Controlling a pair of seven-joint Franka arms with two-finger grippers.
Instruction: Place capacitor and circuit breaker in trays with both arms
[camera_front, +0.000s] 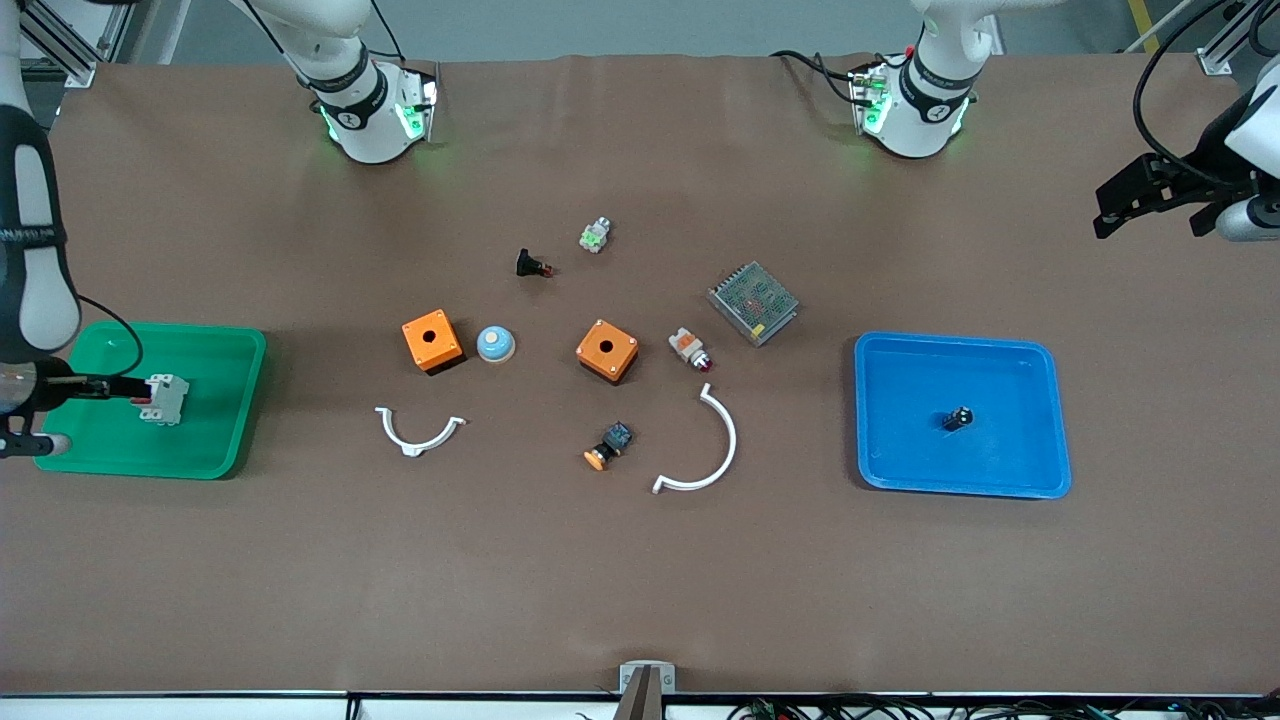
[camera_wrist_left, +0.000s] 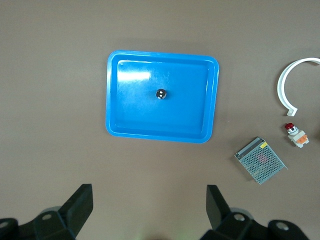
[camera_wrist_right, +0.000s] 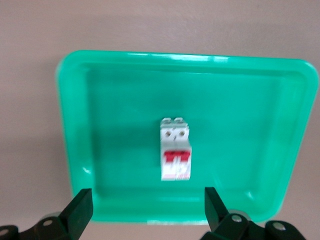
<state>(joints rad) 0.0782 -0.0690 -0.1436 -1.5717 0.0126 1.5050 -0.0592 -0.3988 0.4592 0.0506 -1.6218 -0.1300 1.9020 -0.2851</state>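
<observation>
**Two parts, two trays, both claws empty**

Two trays each hold one part. Nearest the front camera among the loose parts on the table (camera_front: 640, 580) are a large white arc (camera_front: 712, 450), an orange-capped button (camera_front: 608, 445) and a smaller white clip (camera_front: 420, 430); none belongs to the task.

At the left arm's end, the blue tray (camera_front: 1050, 420) holds the capacitor (camera_front: 958, 418), standing near the middle of the tray floor. It looks very light, hard and smooth, likely to roll if tipped; a pinch across its round body would suit it best. At the right arm's end, the green tray (camera_front: 235, 400) holds the circuit breaker (camera_front: 165, 398), lying near the tray's centre. It is probably rigid plastic with flat sides, best gripped across those sides, clear of the red levers.

The right gripper (camera_wrist_right: 147, 207) hangs over the green tray, fingers spread wide, holding nothing. The left gripper (camera_wrist_left: 150, 207) sits high over bare table beside the blue tray, equally wide and empty.

Farther back lie two orange boxes (camera_front: 432, 340), a metal mesh unit (camera_front: 753, 302) and small indicator parts. Both placements look finished.
</observation>
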